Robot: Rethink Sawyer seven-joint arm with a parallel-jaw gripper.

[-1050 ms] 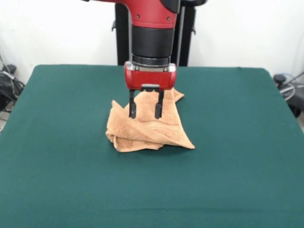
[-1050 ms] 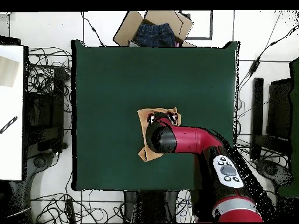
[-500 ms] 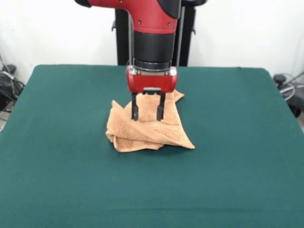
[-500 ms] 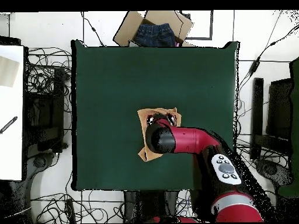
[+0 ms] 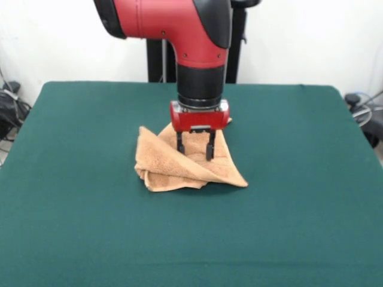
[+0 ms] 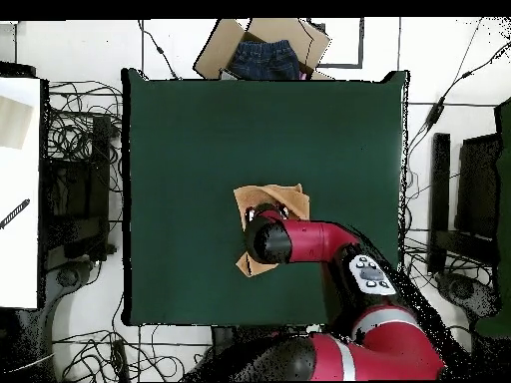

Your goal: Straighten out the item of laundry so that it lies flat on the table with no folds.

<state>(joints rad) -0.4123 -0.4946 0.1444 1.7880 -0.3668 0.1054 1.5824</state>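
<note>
**A:** ok so where are we at? the towel (image 5: pixel 185 161) is sitting roughly mid-table (image 5: pixel 72 209), bunched into a folded triangular heap with layers doubled over each other; definitely not flat yet.

**B:** yeah, I'd call this the reach-for-a-grip step; the gripper (image 5: pixel 194 147) is hanging right over the upper part of the heap, fingers spread apart and pinching nothing; the tips are looking down at or just touching the cloth, can't tell which from the front.

**A:** in the overhead view the arm is covering most of the towel (image 6: pixel 267 199), so only the 12 o'clock edge and a corner sticking out around 7 o'clock are showing.

**B:** my guess for the next move: it's needing to close on a single top layer, not the whole stack, then drag that outward to open the fold; grabbing two layers would just be shifting the lump around.

**A:** containers? there's an open cardboard box (image 6: pixel 225 48) off the table at 12 o'clock in the overhead view; it's holding something dark blue, looks like denim clothing (image 6: pixel 264 58).
</note>
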